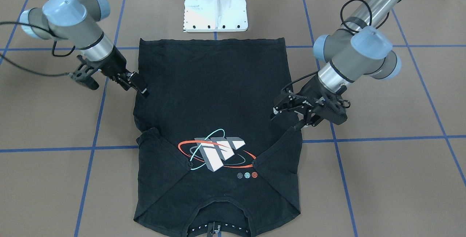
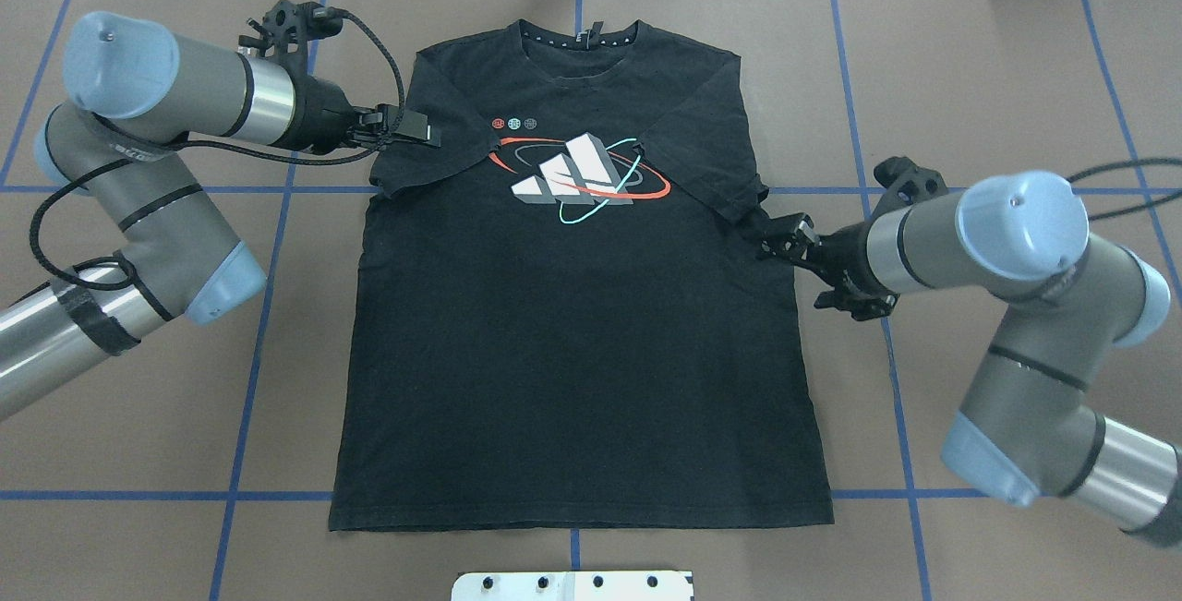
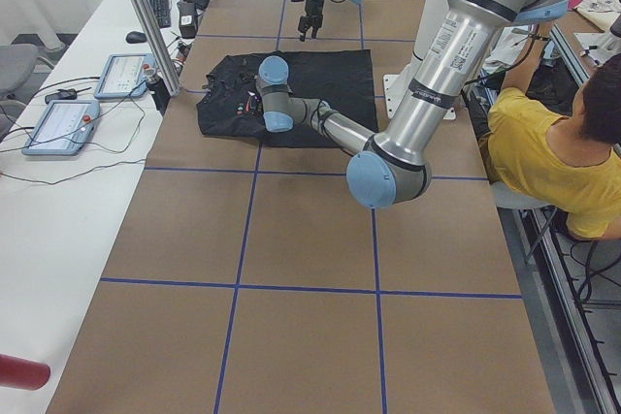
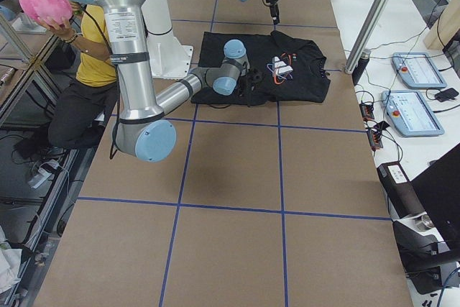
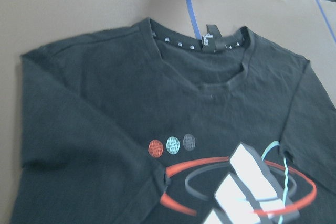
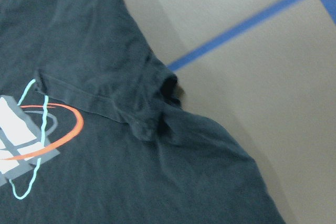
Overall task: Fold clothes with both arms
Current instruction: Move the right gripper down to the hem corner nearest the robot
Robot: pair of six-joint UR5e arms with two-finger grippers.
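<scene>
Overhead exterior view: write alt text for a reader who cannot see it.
A black T-shirt lies flat and print-up on a brown table with blue grid lines, collar away from the robot, both sleeves folded in over the chest. The left gripper and right gripper reach in near the sleeves from either side.

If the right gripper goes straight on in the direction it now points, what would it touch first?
The right gripper would probably meet the folded-in sleeve of the T-shirt first; its height is unclear.
</scene>
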